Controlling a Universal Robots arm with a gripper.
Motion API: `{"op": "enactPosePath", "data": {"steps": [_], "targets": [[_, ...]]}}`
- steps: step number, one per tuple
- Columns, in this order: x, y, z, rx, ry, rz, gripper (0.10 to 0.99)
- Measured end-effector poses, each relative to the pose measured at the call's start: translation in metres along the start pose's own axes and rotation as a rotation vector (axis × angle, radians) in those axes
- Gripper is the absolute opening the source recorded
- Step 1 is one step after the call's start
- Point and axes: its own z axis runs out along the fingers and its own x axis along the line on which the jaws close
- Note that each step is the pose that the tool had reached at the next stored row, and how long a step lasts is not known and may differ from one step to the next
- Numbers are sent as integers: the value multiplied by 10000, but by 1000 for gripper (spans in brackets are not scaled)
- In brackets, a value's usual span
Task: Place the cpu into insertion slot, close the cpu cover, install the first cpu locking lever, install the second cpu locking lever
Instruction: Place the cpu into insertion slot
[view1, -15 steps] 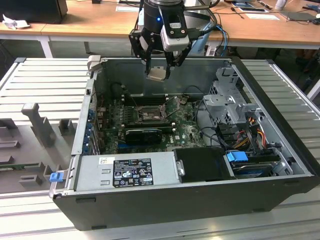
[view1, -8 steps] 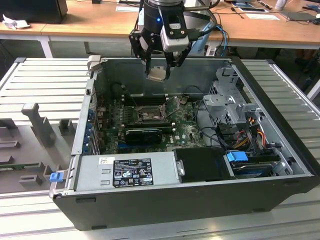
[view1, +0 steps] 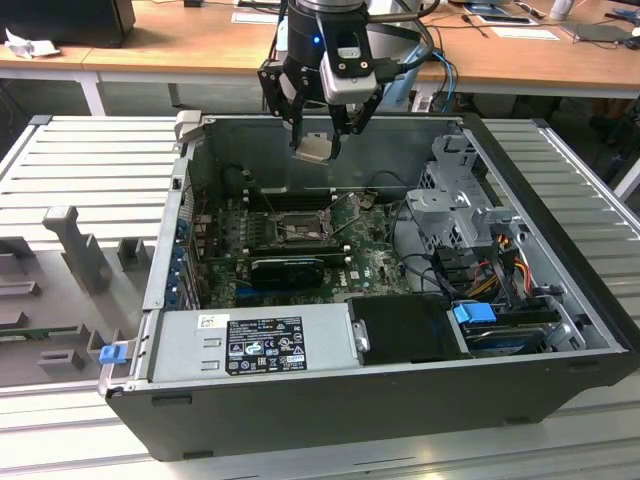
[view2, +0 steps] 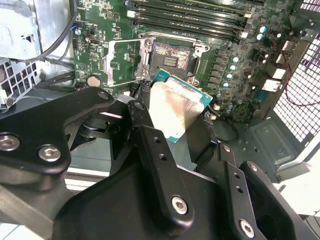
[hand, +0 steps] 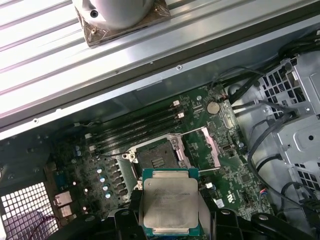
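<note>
Flat square silvery cpu (hand: 170, 202) in claw (view1: 318, 142)

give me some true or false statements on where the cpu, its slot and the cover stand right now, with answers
1. The gripper holds the cpu. True.
2. The cpu sits in the insertion slot. False: the slot is empty, and the cpu is in the gripper, up off the board.
3. The cpu cover is closed over the slot. False: it is swung open beside the slot.
4. Long black memory slots lie alongside the insertion slot. True.
</note>
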Motion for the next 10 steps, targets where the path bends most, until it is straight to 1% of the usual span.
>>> {"op": "enactPosePath", "data": {"steps": [10], "targets": [[0,-1,8,-6,-23,257,529]]}}
